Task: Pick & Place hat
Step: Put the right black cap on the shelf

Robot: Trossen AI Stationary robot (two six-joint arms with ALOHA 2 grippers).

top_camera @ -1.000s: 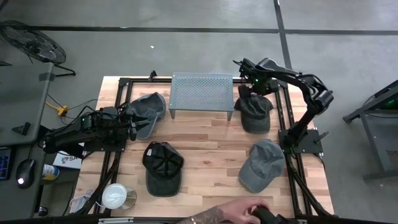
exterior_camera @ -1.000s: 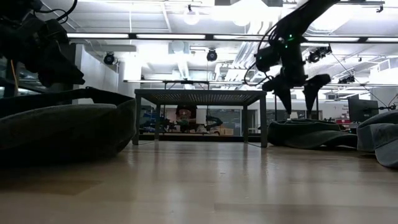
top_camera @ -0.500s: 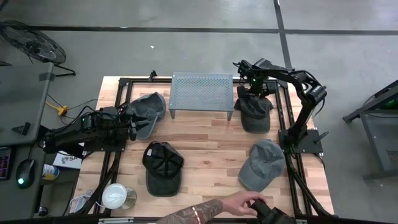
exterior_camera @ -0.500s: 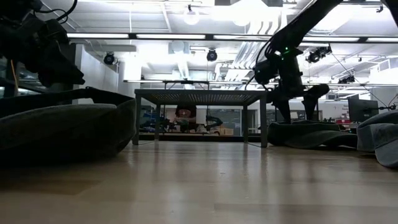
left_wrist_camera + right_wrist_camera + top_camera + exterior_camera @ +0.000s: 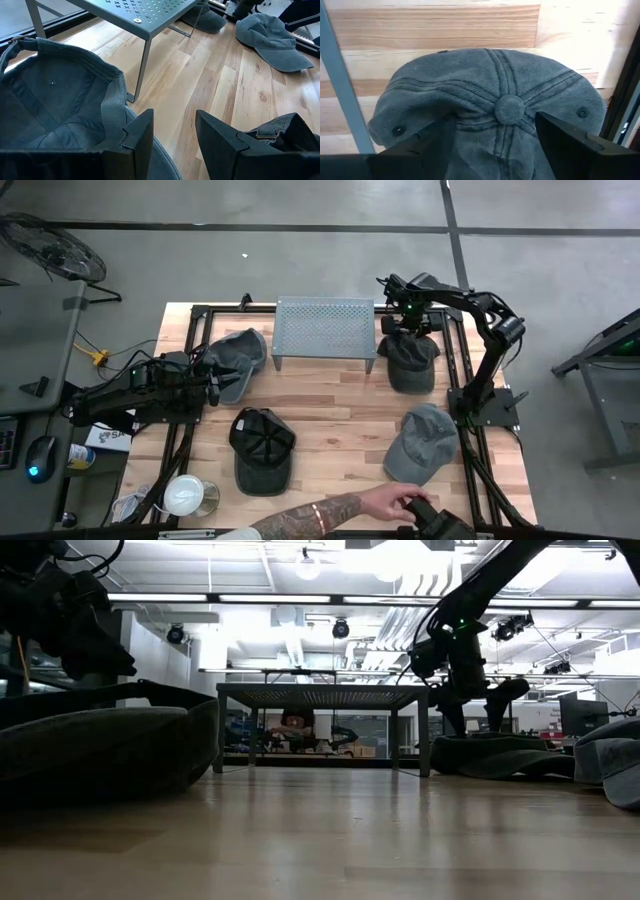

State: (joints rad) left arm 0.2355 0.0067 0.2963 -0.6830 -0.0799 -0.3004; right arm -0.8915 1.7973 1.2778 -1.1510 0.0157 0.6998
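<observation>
Four hats lie on my table. The target dark grey hat sits at the far right, just beside the one perforated metal stand. My right gripper is down on its crown, fingers spread wide either side of the top button, not yet clamped. My left gripper rests half-open by another grey hat. One person's hand reaches in at the near edge.
</observation>
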